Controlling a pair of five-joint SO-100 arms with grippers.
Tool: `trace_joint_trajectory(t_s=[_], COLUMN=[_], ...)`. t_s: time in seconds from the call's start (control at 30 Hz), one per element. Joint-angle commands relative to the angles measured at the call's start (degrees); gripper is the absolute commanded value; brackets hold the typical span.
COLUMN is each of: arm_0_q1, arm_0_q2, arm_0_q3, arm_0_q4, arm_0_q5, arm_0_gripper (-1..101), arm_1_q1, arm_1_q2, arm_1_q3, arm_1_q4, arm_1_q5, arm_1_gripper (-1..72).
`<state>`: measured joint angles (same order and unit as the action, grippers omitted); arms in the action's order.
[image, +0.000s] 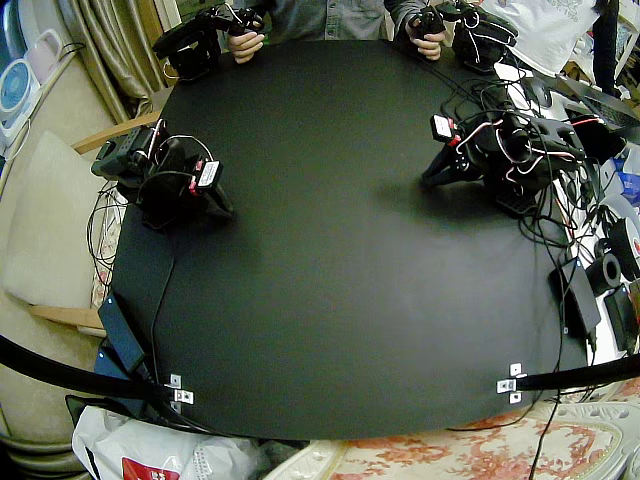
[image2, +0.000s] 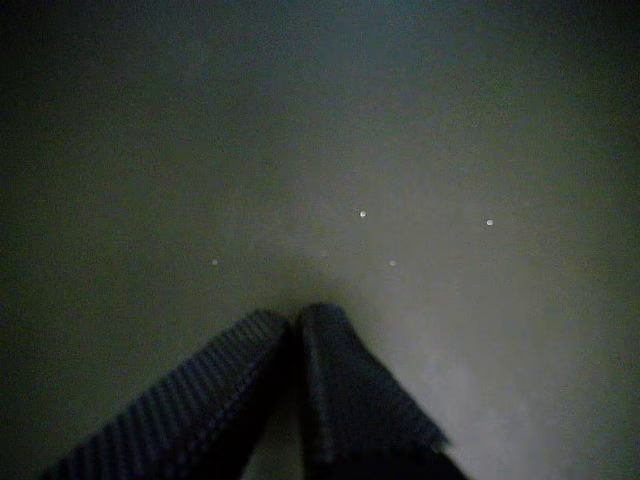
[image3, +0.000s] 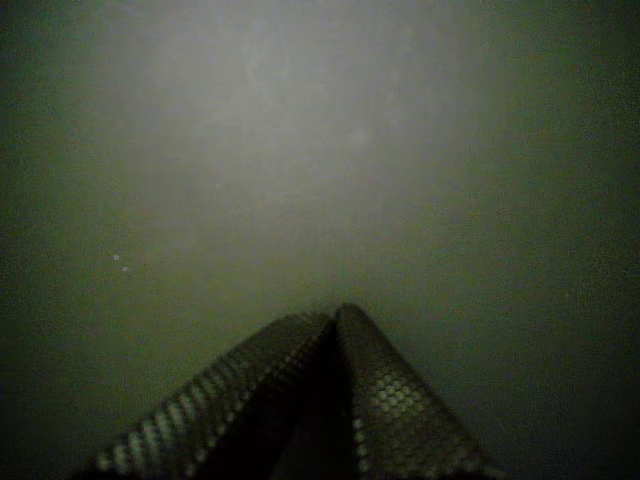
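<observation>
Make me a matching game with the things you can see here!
1. matte black table top
2. black two-finger left gripper
3. pale beige fabric cushion
4. white plastic bag with red print

A. shut, tip down at the table
B. on a wooden-framed chair
C. under both arms
D. past the table's near edge

Pairs: 1-C, 2-A, 3-B, 4-D

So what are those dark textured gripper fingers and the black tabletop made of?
Dark textured gripper fingers: probably moulded or printed plastic, matte, with a fine raised grid. Black tabletop: matte sheet or mat, material unclear; only dull glare, pale specks.
</observation>
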<state>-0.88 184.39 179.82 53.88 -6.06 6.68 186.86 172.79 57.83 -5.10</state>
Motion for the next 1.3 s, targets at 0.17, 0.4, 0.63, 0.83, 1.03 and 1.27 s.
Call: trace_joint_trajectory(t_s=[0.17, 0.4, 0.63, 0.83, 1.03, 1.27], arm_0_q1=[0.5, 0.5, 0.5, 0.4, 1.1, 0.0], arm_0_q2=[1.2, 1.2, 1.2, 1.2, 1.2, 1.2], arm_0_q3=[1.8, 1.8, 1.9, 1.9, 1.9, 1.9], arm_0_q4=[-7.8, -7.8, -7.8, -7.8, -7.8, -7.8], arm_0_q5=[2.3, 2.3, 2.4, 2.1, 3.1, 1.8], arm_0_gripper=[0, 0, 0, 0, 0, 0], arm_1_q1=[-13.0, -13.0, -13.5, -13.3, -13.2, -13.2], arm_1_q2=[0.7, 0.7, 0.7, 0.7, 0.7, 0.7], arm_1_q3=[-0.5, -0.5, -0.5, -0.5, -0.5, -0.5], arm_1_q4=[1.1, 1.1, 1.1, 1.1, 1.1, 0.9], arm_1_q5=[9.1, 9.1, 8.2, 8.5, 8.6, 8.8], arm_1_gripper=[-0.3, -0.3, -0.3, -0.3, -0.3, -0.3])
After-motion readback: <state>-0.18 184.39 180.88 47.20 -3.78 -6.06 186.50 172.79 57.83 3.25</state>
